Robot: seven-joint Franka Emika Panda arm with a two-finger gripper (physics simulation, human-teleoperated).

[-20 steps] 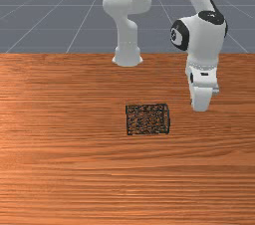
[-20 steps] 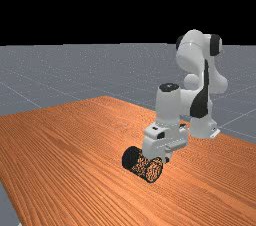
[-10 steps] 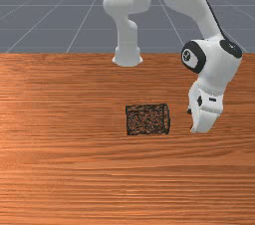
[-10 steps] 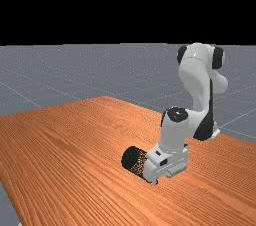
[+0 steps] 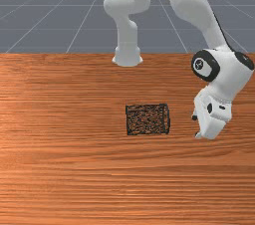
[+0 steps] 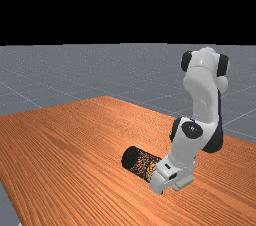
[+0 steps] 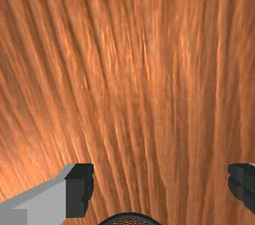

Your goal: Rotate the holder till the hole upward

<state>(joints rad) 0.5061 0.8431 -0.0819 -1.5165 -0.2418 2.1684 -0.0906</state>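
- And here's the black mesh pen holder (image 5: 148, 119), flat on its side on the worktop (image 5: 74, 169), long axis running across the front view toward my hand (image 5: 196, 126).
- My hand is off the holder's end on the front view's right, apart from it, tilted in low; the fingers (image 7: 80, 189) stand wide, gripping nothing.
- There's the rim (image 7: 130, 215) peeking up between them in the wrist view, so the line-up looks fair.
- I take that end for the mouth and the dark end (image 6: 131, 158) for the base, though the mesh makes it hard to be sure.
- Step in hand, as I judge it: ease in along the axis, low and level, then close near the mouth.
- If the barrel proves too wide, one finger goes inside and I pinch the wall instead, gently, low enough to hold.
- Careful here! A nudge off-centre could set it rolling or shove it away.
- Then it's lift a little, swing the mouth up, set the base down flat, and only then let go.
- Around it, my arm (image 5: 191, 0) arches down from behind; nothing else visible blocks the approach, but the worktop itself could catch my lower knuckles.
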